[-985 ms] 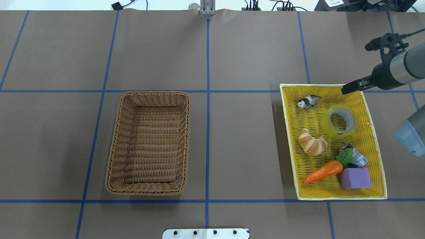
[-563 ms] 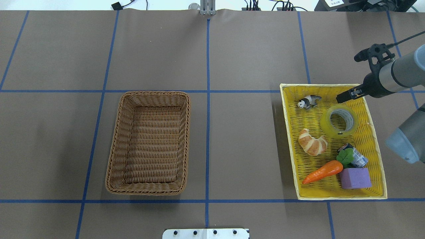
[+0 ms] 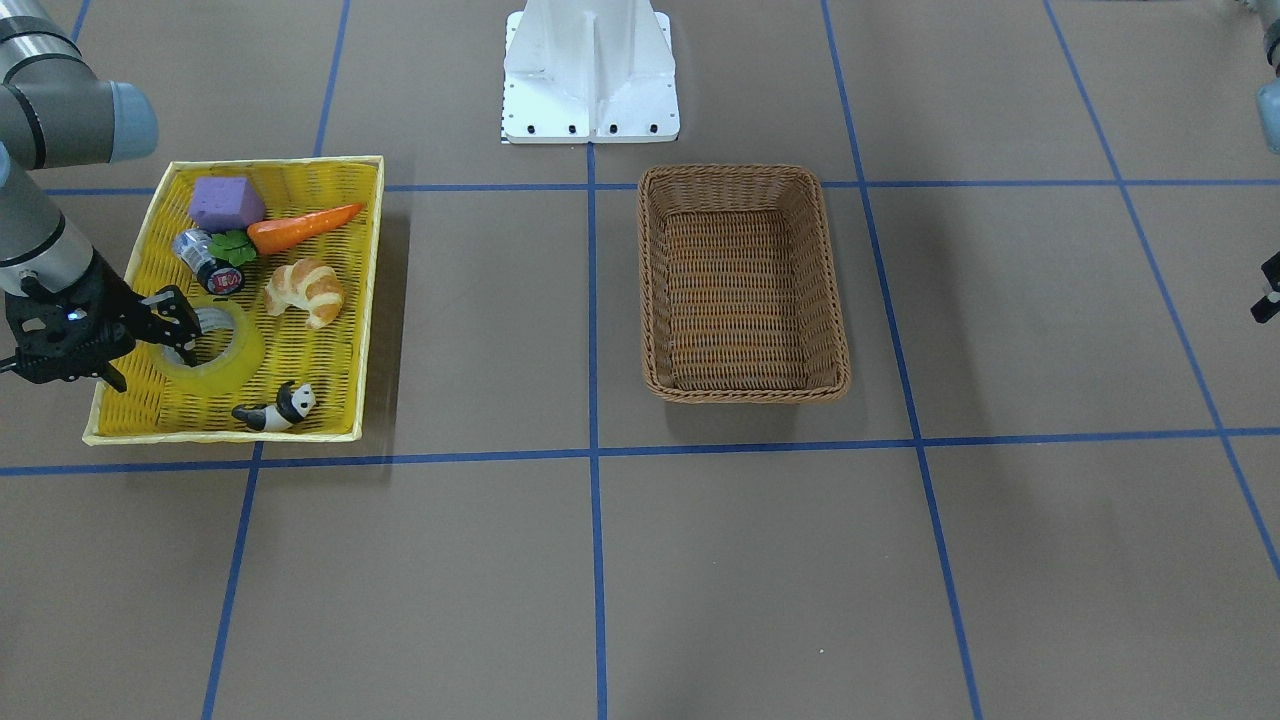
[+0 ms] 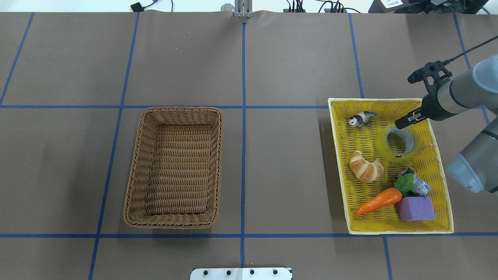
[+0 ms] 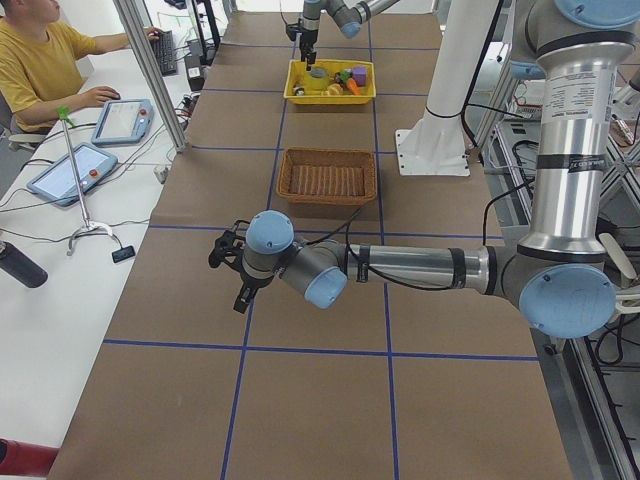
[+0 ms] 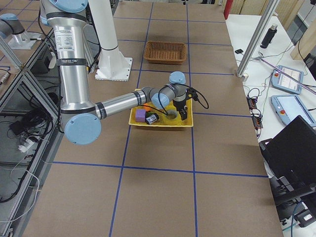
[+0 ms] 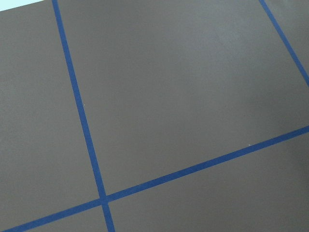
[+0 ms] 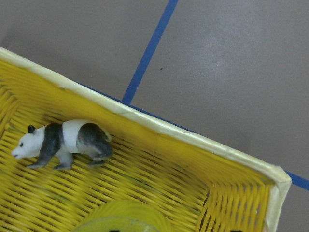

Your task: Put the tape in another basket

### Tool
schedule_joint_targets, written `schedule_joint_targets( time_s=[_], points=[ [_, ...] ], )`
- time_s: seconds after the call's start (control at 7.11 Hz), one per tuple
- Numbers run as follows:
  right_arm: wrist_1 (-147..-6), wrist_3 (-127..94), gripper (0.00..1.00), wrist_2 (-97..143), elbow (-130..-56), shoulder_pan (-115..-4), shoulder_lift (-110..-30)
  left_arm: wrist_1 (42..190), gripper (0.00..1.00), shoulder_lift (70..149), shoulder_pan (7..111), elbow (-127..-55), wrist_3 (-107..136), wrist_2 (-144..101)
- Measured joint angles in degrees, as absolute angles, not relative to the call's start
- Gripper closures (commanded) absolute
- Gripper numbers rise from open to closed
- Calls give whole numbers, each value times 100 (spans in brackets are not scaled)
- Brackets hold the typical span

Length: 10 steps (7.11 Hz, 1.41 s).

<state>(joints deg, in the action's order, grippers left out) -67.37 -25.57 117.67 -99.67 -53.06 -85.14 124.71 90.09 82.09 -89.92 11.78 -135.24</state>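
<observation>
The tape [image 4: 389, 151], a translucent yellow roll with a white-grey core, lies flat in the shallow yellow tray [image 4: 389, 102] at the right. It also shows in the front view [image 3: 228, 362] and at the bottom of the right wrist view [image 8: 120, 217]. My right gripper [image 4: 402, 122] hangs open just over the tape's far rim, one finger [image 3: 168, 298] beside the roll and the other at its hole. The brown wicker basket [image 4: 175, 112] stands empty left of centre. My left gripper [image 5: 225, 268] hovers over bare table far to the left; it is fully open.
The tray also holds a toy panda [image 4: 362, 118], a croissant [image 4: 365, 167], a carrot [image 4: 377, 202], a purple block [image 4: 416, 209] and a small can [image 4: 420, 184]. An operator [image 5: 40, 60] sits beyond the table's far side.
My right gripper has moved left and down, from the tray's far right corner to just above the tape's far rim. The tape and other objects have not moved.
</observation>
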Motion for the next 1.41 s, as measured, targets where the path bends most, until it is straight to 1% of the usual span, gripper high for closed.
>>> schedule_joint_targets(
  time_s=[0.14,0.28,0.42,0.99,1.41],
  points=[
    [-6744,-2510,38,11763,-9949,-5259,-8529,12471,1,9009,8209,-8992,1178,-13520],
    [-6750,-2433,62,11759,-9944,-5228,-8565,12472,1,9009,8209,-8996,1178,-13519],
    [-6755,-2334,100,11754,-9942,-5210,-8607,12472,1,9009,8209,-8999,1178,-13518],
    [-6767,-2212,100,11747,-9974,-5195,-8618,12472,1,9000,8209,-8997,1178,-13525],
    [-6828,-2193,100,11859,-10203,-5388,-8568,12472,1,8991,8209,-9010,1185,-13534]
  ],
)
